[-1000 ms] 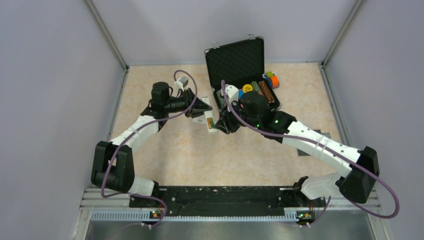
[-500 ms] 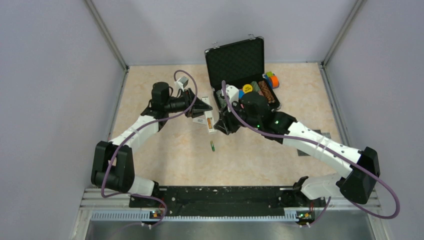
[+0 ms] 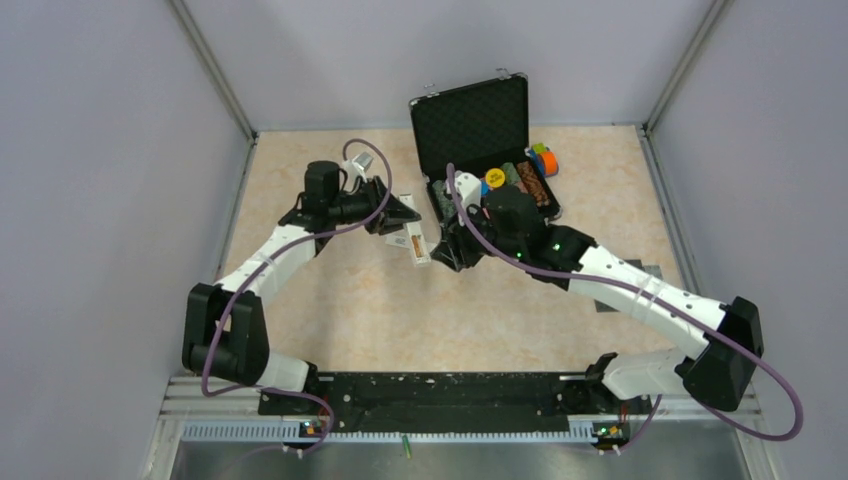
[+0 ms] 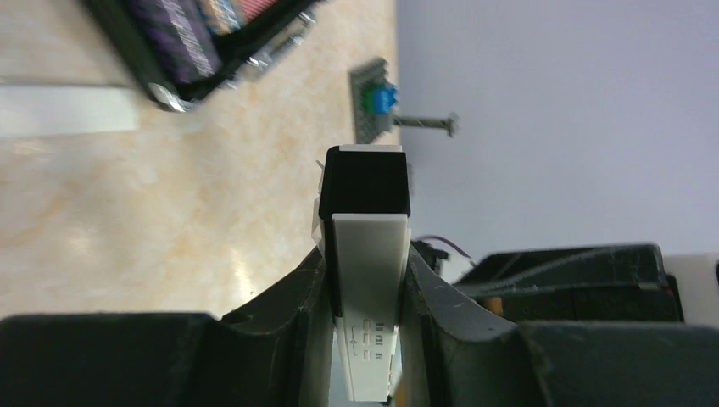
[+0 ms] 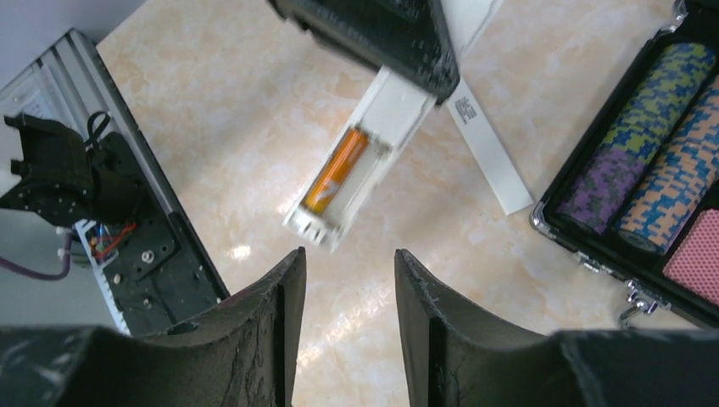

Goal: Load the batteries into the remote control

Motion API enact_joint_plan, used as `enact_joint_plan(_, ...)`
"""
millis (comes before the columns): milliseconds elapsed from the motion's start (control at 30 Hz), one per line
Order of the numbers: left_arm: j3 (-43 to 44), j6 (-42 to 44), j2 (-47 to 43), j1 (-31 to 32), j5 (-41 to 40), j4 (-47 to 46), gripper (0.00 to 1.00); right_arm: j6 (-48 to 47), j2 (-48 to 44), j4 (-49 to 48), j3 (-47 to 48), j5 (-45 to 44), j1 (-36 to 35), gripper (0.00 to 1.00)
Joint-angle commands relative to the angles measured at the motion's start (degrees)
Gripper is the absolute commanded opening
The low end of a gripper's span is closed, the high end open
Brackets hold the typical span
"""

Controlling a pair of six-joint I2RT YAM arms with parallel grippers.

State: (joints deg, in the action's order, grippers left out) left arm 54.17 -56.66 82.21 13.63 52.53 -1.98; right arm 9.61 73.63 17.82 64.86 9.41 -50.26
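Observation:
My left gripper is shut on the white remote control and holds it above the table; in the left wrist view the remote sits clamped between both fingers. In the right wrist view the remote's open compartment holds the brownish-red battery, with an empty slot beside it. My right gripper is open and empty, just below the remote's end; it also shows in the top view. The green battery lies on the metal strip in front of the arm bases.
An open black case with poker chips stands behind the grippers. A loose white strip lies on the table under the remote. Coloured toy bricks sit right of the case. A grey baseplate lies farther off.
The green battery left the remote, fell to the table and ended up on the front metal strip. Both grippers shifted slightly apart.

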Motion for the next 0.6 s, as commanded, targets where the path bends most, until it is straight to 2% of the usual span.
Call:
enact_joint_plan(0,5.3,15.2,-1.8,-2.4,-12.9,16.6,0.00,-1.1,-2.5,1.9,-3.3,2.8,-1.2,0.43)
enact_joint_plan(133,3.0,18.1,-4.5,-4.7,-17.6,18.7,0.00,-0.3,-1.6,1.5,-8.2,4.0,-2.4,0.43)
enact_joint_plan(567,-9.0,23.3,-15.3,-5.1,-31.9,20.2,0.00,6.5,4.4,-1.2,-13.3,-5.9,-4.3,0.48)
